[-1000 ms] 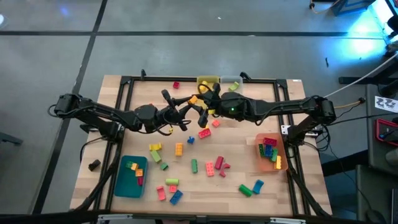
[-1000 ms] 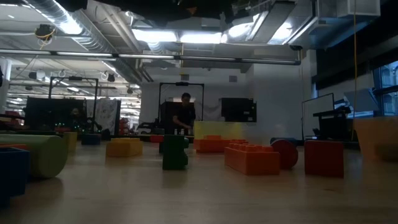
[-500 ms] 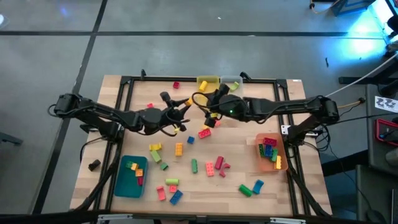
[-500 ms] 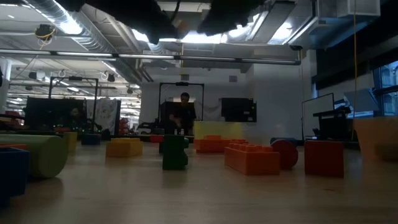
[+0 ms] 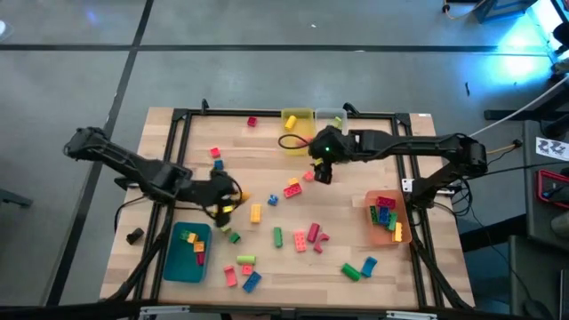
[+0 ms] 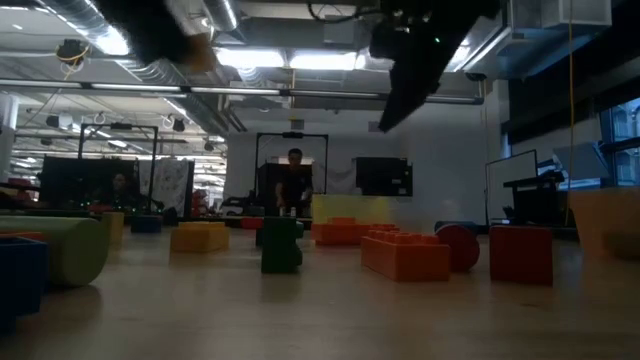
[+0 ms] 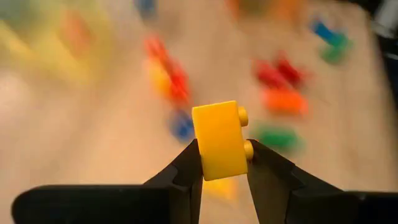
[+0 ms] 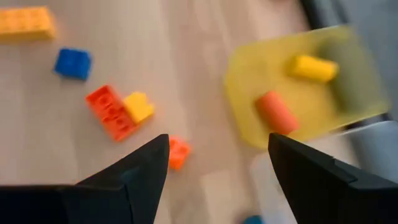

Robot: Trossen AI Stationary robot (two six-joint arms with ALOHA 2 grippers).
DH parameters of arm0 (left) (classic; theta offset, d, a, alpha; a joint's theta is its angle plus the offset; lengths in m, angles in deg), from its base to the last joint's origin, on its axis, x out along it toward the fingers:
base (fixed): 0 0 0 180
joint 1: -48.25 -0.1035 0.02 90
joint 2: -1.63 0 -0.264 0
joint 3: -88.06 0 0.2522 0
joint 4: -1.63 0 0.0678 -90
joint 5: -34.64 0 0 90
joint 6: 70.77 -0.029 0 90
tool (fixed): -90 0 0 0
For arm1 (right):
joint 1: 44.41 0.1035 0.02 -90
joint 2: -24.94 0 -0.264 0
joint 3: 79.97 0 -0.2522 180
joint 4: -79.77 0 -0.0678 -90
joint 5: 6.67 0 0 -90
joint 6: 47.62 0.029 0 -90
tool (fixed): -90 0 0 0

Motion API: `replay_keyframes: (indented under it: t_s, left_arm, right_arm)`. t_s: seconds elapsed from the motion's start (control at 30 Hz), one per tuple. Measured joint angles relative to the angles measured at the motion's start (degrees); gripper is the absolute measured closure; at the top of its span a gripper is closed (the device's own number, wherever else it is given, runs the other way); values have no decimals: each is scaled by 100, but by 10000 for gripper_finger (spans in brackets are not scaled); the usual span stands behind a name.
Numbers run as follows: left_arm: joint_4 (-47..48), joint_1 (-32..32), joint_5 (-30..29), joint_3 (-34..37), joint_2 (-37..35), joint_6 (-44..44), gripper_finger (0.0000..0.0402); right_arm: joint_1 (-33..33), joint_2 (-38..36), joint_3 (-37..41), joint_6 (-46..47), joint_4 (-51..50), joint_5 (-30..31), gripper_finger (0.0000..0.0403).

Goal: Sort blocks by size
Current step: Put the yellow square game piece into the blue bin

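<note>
My left gripper [image 5: 226, 205] hangs over the table's left half, just beyond the teal bin [image 5: 186, 252], and is shut on a small yellow block [image 7: 218, 139]. My right gripper [image 5: 322, 174] stands open above the far middle of the table, nothing between its fingers [image 8: 217, 163]. Under it lie a red block with a yellow one beside it [image 8: 118, 111], a blue block [image 8: 73, 63] and the yellow bin [image 8: 292, 87], which holds a yellow and an orange block. More blocks [image 5: 300, 239] lie flat across the near half of the table. My left gripper pinches the yellow block between its two fingers. One finger [image 7: 190, 169] is on the plain face and the other [image 7: 260, 167] on the studded face, at the block's end nearest the gripper [image 7: 217, 169]. The rest sticks out past the fingertips. The block hangs clear above the table.
An orange bin [image 5: 386, 219] with several blocks stands at the right edge. The teal bin at the near left holds a few blocks. A clear bin [image 5: 330, 116] sits beside the yellow bin [image 5: 297, 118] at the far edge. A person stands far behind the table [image 6: 293, 185].
The two grippers stood close together over the far middle. My left gripper has swung away toward the table's near left, toward the teal bin, turning as it went, with the yellow block in it. My right gripper has drawn toward the right and sunk.
</note>
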Motion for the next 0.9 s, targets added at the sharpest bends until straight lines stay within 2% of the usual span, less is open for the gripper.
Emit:
replay_keyframes:
  t_s: [0.17,0.27,0.37,0.47,0.6,0.73,0.9]
  left_arm:
    - [1268,453,1858,0,-159,2097,313]
    - [1799,685,2911,0,-155,3299,308]
    - [2053,929,3582,0,-137,4321,307]
    - [2118,1167,3788,0,-137,5006,306]
    - [2120,1408,3788,0,-137,5871,305]
    - [2171,1562,3789,0,-132,6179,305]
    - [2752,1621,3789,2,-28,6547,304]
  right_arm:
    - [21,35,418,-198,202,-166,127]
    - [21,35,769,-176,693,-231,127]
    - [18,35,1122,377,1323,-217,127]
    - [17,35,1437,768,1908,-127,127]
    - [18,37,1654,869,2187,-112,127]
    - [18,37,1728,869,2169,-112,127]
    - [18,37,1726,884,2188,-109,127]
